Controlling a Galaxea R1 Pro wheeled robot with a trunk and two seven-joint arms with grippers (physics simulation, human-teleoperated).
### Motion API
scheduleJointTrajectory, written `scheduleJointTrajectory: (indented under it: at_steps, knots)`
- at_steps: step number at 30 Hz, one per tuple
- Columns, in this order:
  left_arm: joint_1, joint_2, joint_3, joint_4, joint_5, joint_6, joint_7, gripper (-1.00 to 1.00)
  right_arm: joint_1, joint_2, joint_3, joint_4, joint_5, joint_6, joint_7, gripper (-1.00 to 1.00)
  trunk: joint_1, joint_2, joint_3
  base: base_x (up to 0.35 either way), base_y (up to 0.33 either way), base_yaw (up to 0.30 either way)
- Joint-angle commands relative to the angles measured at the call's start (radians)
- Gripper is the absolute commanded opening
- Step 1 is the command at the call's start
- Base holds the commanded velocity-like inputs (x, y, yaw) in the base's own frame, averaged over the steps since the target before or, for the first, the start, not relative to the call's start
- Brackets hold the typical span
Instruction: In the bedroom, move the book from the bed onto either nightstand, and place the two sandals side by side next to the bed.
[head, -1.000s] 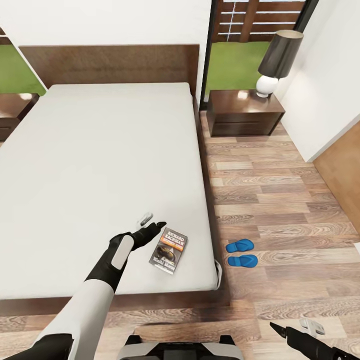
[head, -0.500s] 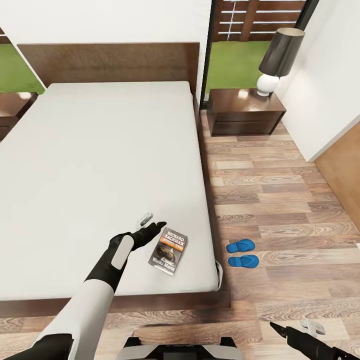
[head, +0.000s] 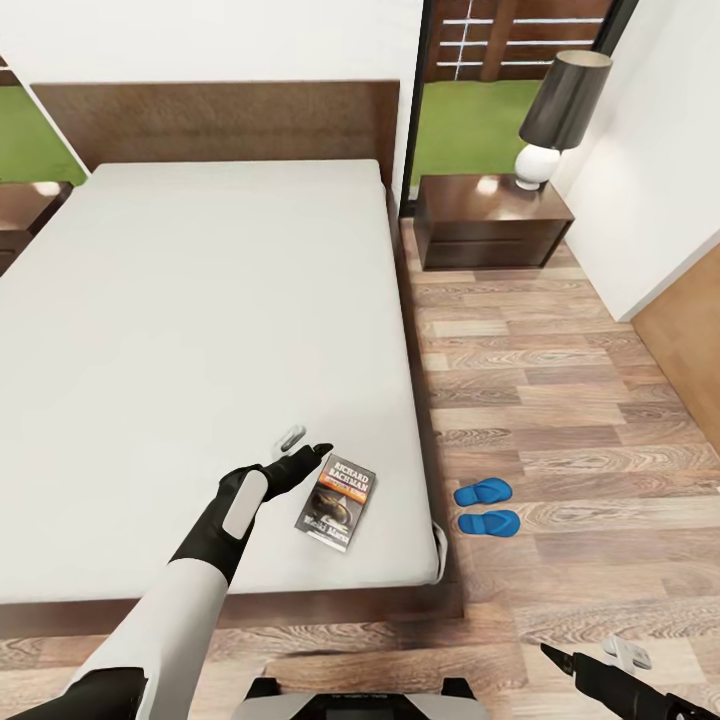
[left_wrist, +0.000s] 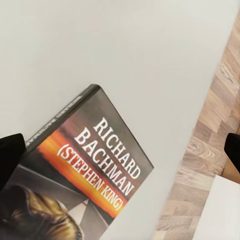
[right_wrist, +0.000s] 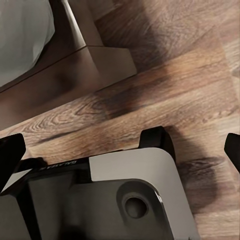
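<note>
Left end effector (head: 303, 450) hovers low over the near right part of the bed (head: 200, 330), its two fingers spread wide with nothing between them, just left of the book (head: 337, 500). Lying flat on the light-grey mattress close to the bed's near right corner, the book shows its cover face up; its long axis runs from near-left to far-right, slightly tilted off the bed's length, with the title end pointing away toward the headboard. In the left wrist view the book (left_wrist: 80, 180) shows white lettering above an orange band, and the dark fingertips (left_wrist: 10, 157) stand apart at the frame's two edges, one over the book's edge. On the wood floor (head: 560, 400) right of the bed the two blue sandals (head: 485, 507) lie side by side, nearly touching, long axes pointing left-right, toes away from the bed. Right end effector (head: 595, 657) hangs over the floor at the near right, its fingers also parted and empty; its wrist view looks down on the robot's base (right_wrist: 100, 200). At the far right, a nightstand (head: 490, 222) carries a lamp (head: 555, 110).
</note>
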Motion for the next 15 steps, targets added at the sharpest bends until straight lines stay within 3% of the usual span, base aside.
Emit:
scheduleJointTrajectory:
  at_steps: [1, 15]
  knots:
    - [0.0, -0.001, 0.006, -0.001, 0.003, 0.007, -0.002, 1.0, -0.001, 0.001, -0.007, -0.001, 0.009, 0.006, 0.008, 1.0, 0.004, -0.008, -0.004, 0.0, 0.0, 0.0]
    - [0.0, -0.001, 0.006, -0.001, 0.003, 0.007, -0.002, 1.0, -0.001, 0.001, -0.007, -0.001, 0.009, 0.006, 0.008, 1.0, 0.058, -0.106, -0.048, 0.0, 0.0, 0.0]
